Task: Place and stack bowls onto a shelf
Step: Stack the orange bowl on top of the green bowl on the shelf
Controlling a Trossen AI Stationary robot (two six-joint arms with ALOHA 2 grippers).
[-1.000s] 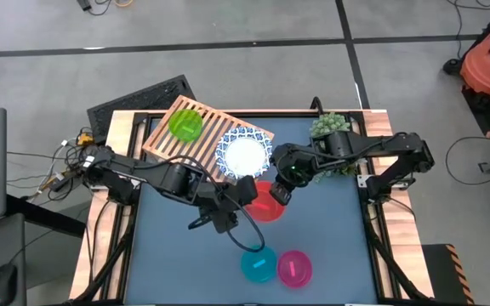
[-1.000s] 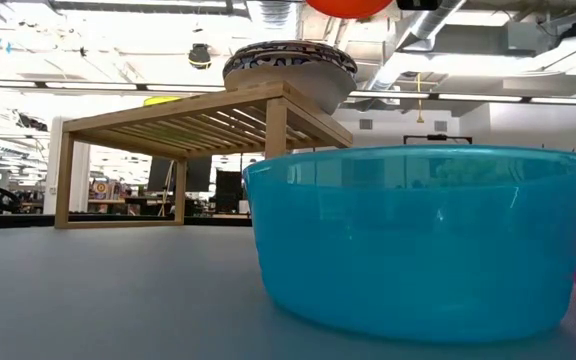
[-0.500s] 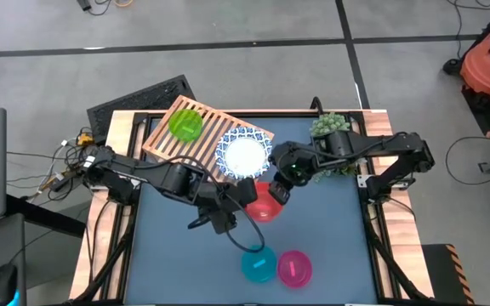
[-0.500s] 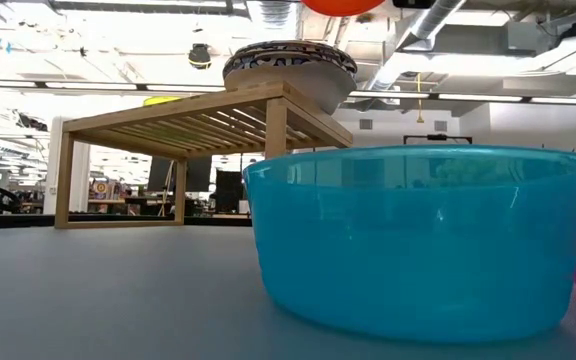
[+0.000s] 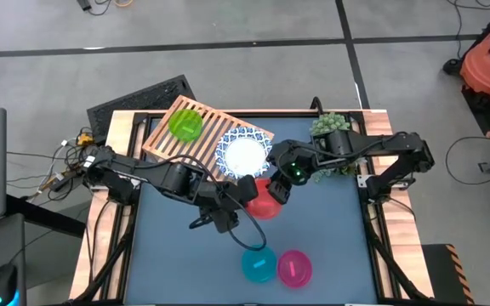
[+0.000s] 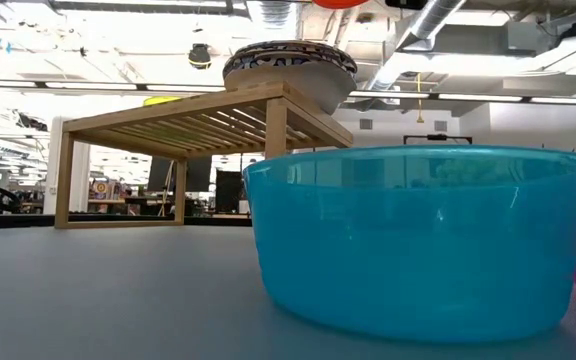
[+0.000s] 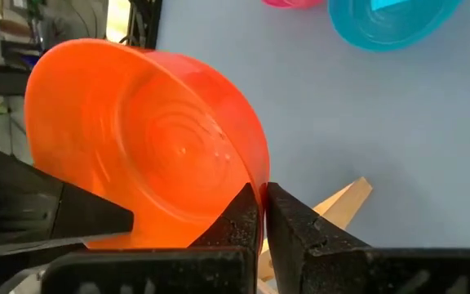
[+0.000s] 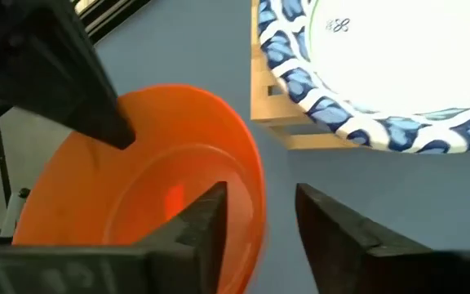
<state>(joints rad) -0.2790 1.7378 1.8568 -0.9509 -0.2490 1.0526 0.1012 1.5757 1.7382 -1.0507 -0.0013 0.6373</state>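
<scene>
A red bowl [image 5: 264, 204] hangs tilted above the table, just before the near corner of the wooden shelf [image 5: 204, 136]. My left gripper [image 5: 246, 192] is shut on the bowl. My right gripper [image 8: 259, 216] is open, with its fingers on either side of the bowl's opposite rim [image 8: 255, 184]. A green bowl [image 5: 185, 124] and a white bowl with a blue rim [image 5: 245, 154] rest on the shelf's slats. A teal bowl [image 5: 259, 265] and a magenta bowl [image 5: 294, 267] stand on the table near its front edge. My left gripper pinches the red bowl's rim [image 7: 259, 181] between its two fingers, one inside the bowl and one outside. The fingers come slanting down from the table's left. The bowl is lifted clear of the table and tipped on edge. Whether my right gripper's open fingers touch the rim, I cannot tell.
A green bushy plant [image 5: 331, 129] stands at the table's far right corner, behind my right arm. In the low view the teal bowl [image 6: 418, 240] fills the foreground, with the shelf [image 6: 198, 125] behind it. Bare blue table surface lies at the near left.
My left gripper has shut on the red bowl's rim, and my right gripper has opened and let go of the opposite rim. Both arms have stayed where they were. In the low view the bowl has risen slightly.
</scene>
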